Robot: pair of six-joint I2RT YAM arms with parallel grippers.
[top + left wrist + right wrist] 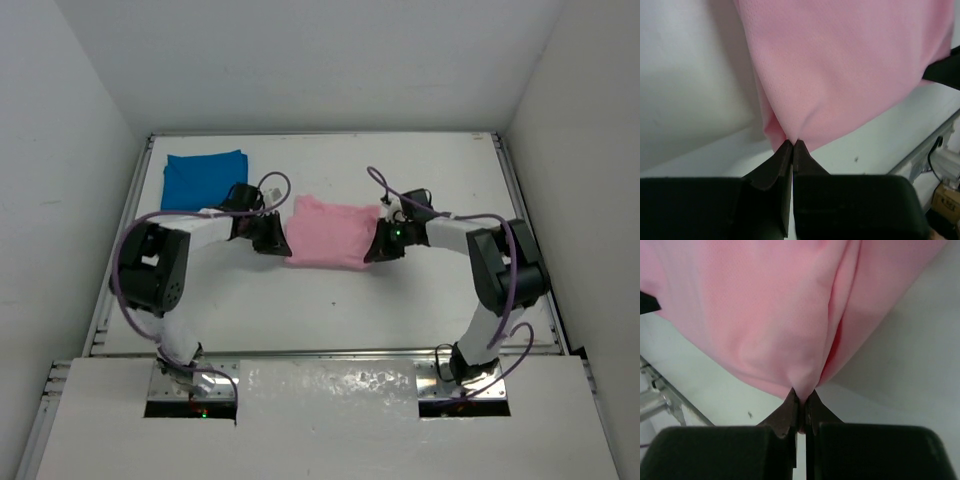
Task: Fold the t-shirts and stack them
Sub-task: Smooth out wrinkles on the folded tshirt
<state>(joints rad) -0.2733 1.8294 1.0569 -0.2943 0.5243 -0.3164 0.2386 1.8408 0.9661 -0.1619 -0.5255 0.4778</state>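
Two shirts on the worktop (400, 310): pink shirt (328, 238) sits folded approx. mid-worktop, blue shirt (203, 180) lies as a folded rectangle by the far left corner, apart from it. On my wrist cams, left gripper (792, 146) is pinching the pink shirt's left edge & right gripper (802, 399) its right edge, fingers pressed together w/ cloth bunched at the tips.
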